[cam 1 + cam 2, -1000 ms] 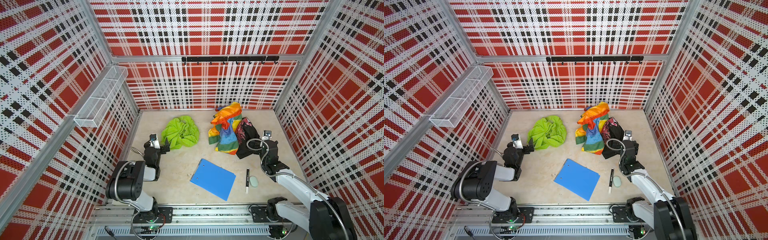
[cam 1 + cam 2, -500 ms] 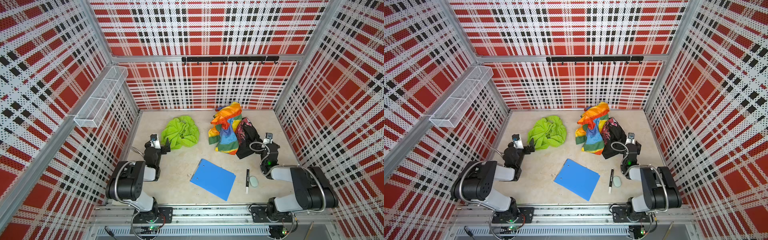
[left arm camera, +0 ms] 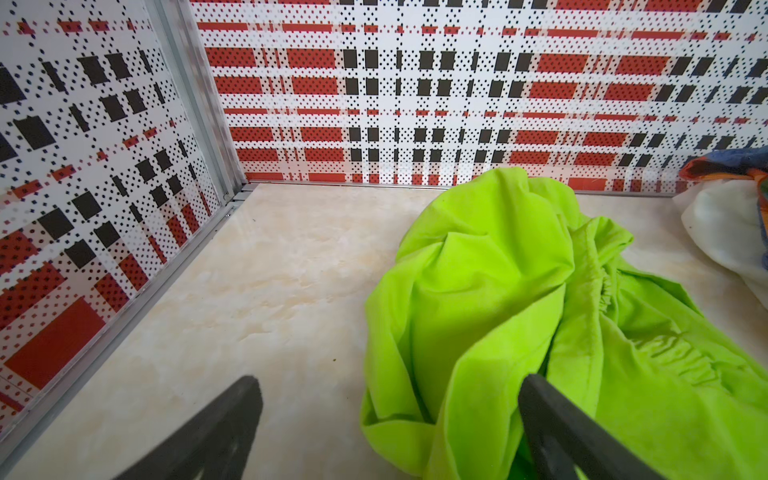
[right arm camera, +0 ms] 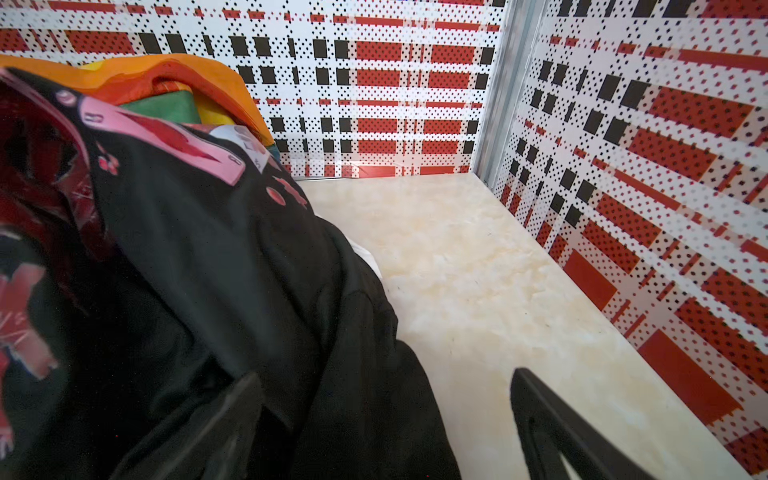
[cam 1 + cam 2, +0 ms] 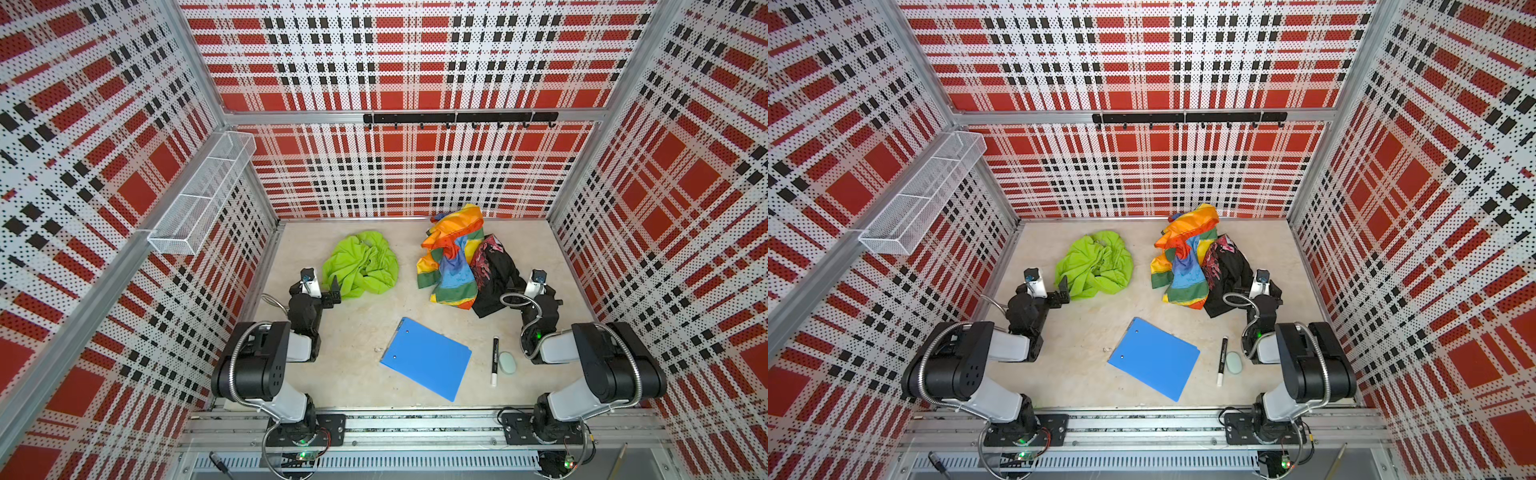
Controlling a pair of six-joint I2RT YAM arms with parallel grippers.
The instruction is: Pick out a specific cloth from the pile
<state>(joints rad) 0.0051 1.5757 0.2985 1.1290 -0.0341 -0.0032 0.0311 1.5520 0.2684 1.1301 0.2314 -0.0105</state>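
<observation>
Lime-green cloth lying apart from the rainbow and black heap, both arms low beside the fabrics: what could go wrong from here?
1. The left jaws stand open, one finger at the edge of the lime-green cloth; withdrawing might snag and drag it.
2. The open right jaws sit at the black garment; closing could catch it.
3. The marker lies close by the right arm and might get knocked.

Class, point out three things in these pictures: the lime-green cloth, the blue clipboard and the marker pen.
lime-green cloth (image 5: 361, 266): in a top view, middle of its crumpled heap.
blue clipboard (image 5: 426, 357): in a top view, centre of the board.
marker pen (image 5: 495, 357): in a top view, on its black barrel.
</observation>
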